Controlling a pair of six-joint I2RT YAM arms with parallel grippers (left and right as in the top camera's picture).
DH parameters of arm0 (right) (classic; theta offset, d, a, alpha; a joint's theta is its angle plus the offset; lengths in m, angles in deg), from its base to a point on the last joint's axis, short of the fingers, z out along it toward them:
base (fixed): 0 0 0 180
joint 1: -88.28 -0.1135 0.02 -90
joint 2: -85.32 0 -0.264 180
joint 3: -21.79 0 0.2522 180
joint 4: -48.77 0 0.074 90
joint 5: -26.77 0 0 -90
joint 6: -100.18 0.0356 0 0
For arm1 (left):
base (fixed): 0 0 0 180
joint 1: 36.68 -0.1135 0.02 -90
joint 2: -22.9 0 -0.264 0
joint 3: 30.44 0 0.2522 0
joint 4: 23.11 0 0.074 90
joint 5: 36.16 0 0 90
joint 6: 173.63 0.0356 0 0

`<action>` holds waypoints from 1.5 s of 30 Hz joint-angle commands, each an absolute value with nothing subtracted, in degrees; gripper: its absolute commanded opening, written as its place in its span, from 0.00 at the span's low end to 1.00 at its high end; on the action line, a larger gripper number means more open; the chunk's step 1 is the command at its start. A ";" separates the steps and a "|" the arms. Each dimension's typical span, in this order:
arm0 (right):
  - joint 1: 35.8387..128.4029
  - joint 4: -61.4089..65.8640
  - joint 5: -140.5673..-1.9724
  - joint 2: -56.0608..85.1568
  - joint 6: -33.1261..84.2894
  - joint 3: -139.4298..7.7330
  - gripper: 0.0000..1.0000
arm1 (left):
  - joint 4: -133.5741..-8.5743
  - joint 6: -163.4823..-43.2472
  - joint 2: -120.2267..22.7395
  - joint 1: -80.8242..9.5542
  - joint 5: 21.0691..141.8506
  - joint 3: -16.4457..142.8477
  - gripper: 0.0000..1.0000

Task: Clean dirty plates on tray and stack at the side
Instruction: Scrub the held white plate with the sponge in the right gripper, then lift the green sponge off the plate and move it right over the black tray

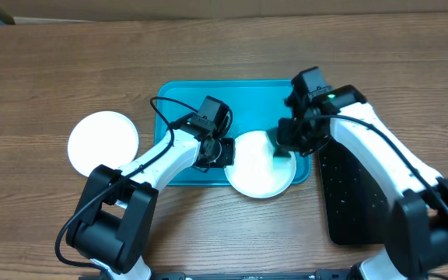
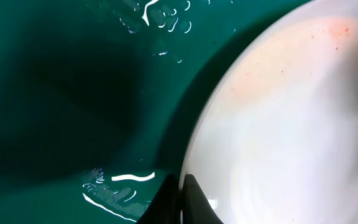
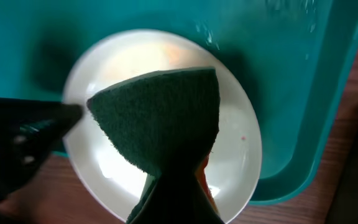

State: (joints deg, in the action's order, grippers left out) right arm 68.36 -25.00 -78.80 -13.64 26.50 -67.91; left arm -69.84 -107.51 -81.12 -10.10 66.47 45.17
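A white plate [image 1: 260,167] lies over the front rim of the turquoise tray [image 1: 185,109], partly past its edge. My left gripper [image 1: 221,152] is shut on the plate's left rim [image 2: 194,155]; faint orange-red smears [image 2: 328,31] show on the plate. My right gripper [image 1: 286,141] is shut on a dark green sponge [image 3: 160,121] held over the plate's right part [image 3: 241,155]. A second white plate [image 1: 103,141] sits on the table left of the tray. The yellow-green plate is out of view.
A black rectangular tray [image 1: 356,202] lies on the table to the right, under my right arm. Wet streaks [image 2: 129,180] glint on the tray floor. Wooden table [image 1: 45,70] surrounds everything.
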 commanded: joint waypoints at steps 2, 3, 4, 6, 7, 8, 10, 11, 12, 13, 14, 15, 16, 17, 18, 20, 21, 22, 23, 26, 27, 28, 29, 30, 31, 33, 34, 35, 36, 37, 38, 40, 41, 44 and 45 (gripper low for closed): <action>68.36 -24.54 -78.19 -10.95 26.39 -69.42 0.04 | -69.80 -108.34 -80.18 -10.49 65.26 44.86 0.04; 68.36 -24.23 -78.08 -11.04 26.24 -69.03 0.04 | -69.80 -108.34 -80.18 -10.49 65.29 44.86 0.04; 68.36 -24.23 -77.38 -11.12 26.28 -68.61 0.04 | -69.82 -108.32 -80.18 -10.51 65.26 44.86 0.04; 68.38 -24.23 -76.22 -11.54 26.28 -67.85 0.04 | -69.84 -108.32 -80.18 -10.51 65.29 44.86 0.04; 68.36 -24.23 -76.07 -11.71 26.28 -67.50 0.04 | -69.84 -108.32 -80.18 -10.49 65.29 44.86 0.04; 68.36 -24.10 -76.09 -11.91 26.28 -67.02 0.04 | -69.84 -108.32 -80.18 -10.49 65.29 44.86 0.04; 68.36 -23.16 -76.11 -12.11 26.30 -65.36 0.04 | -69.82 -108.32 -80.18 -10.49 65.29 44.86 0.04; 68.36 -22.66 -76.11 -12.11 26.30 -64.66 0.04 | -69.82 -108.32 -80.18 -10.47 65.26 44.86 0.04; 68.36 -22.00 -76.11 -12.11 26.28 -63.72 0.04 | -69.82 -108.32 -80.18 -10.44 65.26 44.86 0.04; 68.36 -21.41 -76.13 -12.11 26.30 -62.93 0.04 | -69.82 -108.32 -80.18 -10.44 65.26 44.86 0.04; 68.36 -20.71 -76.40 -12.11 26.32 -62.06 0.04 | -69.82 -108.32 -80.18 -10.44 65.26 44.86 0.04; 68.36 -20.01 -76.79 -12.11 26.30 -61.31 0.04 | -69.82 -108.32 -80.18 -10.44 65.26 44.86 0.04; 68.36 -19.18 -76.96 -12.11 26.30 -60.53 0.04 | -69.84 -108.32 -80.18 -10.44 65.26 44.86 0.04; 68.36 -18.42 -76.92 -12.11 26.30 -59.72 0.04 | -69.82 -108.32 -80.18 -10.44 65.26 44.86 0.04; 68.36 -17.74 -76.85 -12.11 26.30 -59.04 0.04 | -69.84 -108.32 -80.18 -10.44 65.29 44.86 0.04; 68.36 -15.90 -76.83 -12.11 26.32 -57.49 0.04 | -69.84 -108.32 -80.18 -10.44 65.26 44.86 0.04; 68.36 -14.88 -76.88 -12.11 26.30 -56.70 0.05 | -69.82 -108.32 -80.18 -10.44 65.26 44.86 0.04; 68.36 -13.83 -76.94 -12.11 26.30 -55.85 0.05 | -69.82 -108.32 -80.18 -10.44 65.26 44.86 0.04; 68.36 -12.65 -76.94 -12.11 26.30 -54.87 0.05 | -69.82 -108.32 -80.18 -10.44 65.26 44.86 0.04; 68.36 -8.97 -76.96 -12.11 26.30 -51.89 0.07 | -69.82 -108.32 -80.18 -10.44 65.26 44.86 0.04; 68.36 -7.95 -76.99 -12.11 26.30 -51.00 0.08 | -69.82 -108.32 -80.18 -10.44 65.26 44.86 0.04; 68.36 -6.79 -76.96 -12.11 26.30 -49.99 0.08 | -69.82 -108.32 -80.18 -10.44 65.26 44.86 0.04; 68.36 -5.63 -76.94 -12.11 26.30 -49.14 0.08 | -69.80 -108.32 -80.18 -10.44 65.26 44.86 0.04; 68.36 -4.12 -76.94 -12.11 26.28 -48.16 0.08 | -69.82 -108.32 -80.18 -10.44 65.26 44.86 0.04; 68.36 -2.94 -76.94 -12.11 26.30 -47.43 0.08 | -69.82 -108.32 -80.18 -10.44 65.26 44.86 0.04; 68.36 -1.61 -76.99 -12.11 26.28 -47.00 0.06 | -69.82 -108.32 -80.18 -10.44 65.26 44.86 0.04; 68.36 -1.21 -77.38 -12.08 26.26 -47.11 0.04 | -69.82 -108.32 -80.18 -10.44 65.26 44.86 0.04; 68.38 -1.11 -78.32 -11.89 26.19 -47.48 0.04 | -69.82 -108.32 -80.18 -10.44 65.29 44.86 0.04; 68.38 -1.32 -79.43 -11.80 25.41 -48.07 0.04 | -69.84 -108.32 -80.18 -10.44 65.26 44.86 0.04; 68.38 -1.76 -80.77 -11.52 24.55 -48.90 0.04 | -69.82 -108.29 -80.18 -10.44 65.26 44.86 0.04; 68.36 -2.66 -81.77 -11.12 24.10 -50.06 0.04 | -69.82 -108.29 -80.18 -10.44 65.26 44.86 0.04; 68.36 -4.65 -82.45 -10.14 23.90 -52.57 0.04 | -69.82 -108.27 -80.18 -10.44 65.24 44.86 0.04; 68.36 -6.07 -82.38 -9.42 23.81 -54.25 0.04 | -69.82 -108.27 -80.18 -10.44 65.26 44.86 0.04; 68.38 -9.61 -82.12 -7.23 23.24 -58.78 0.04 | -69.84 -108.27 -80.18 -10.44 65.26 44.86 0.04; 68.38 -10.66 -81.71 -6.40 23.26 -60.29 0.04 | -69.82 -108.29 -80.18 -10.44 65.26 44.86 0.04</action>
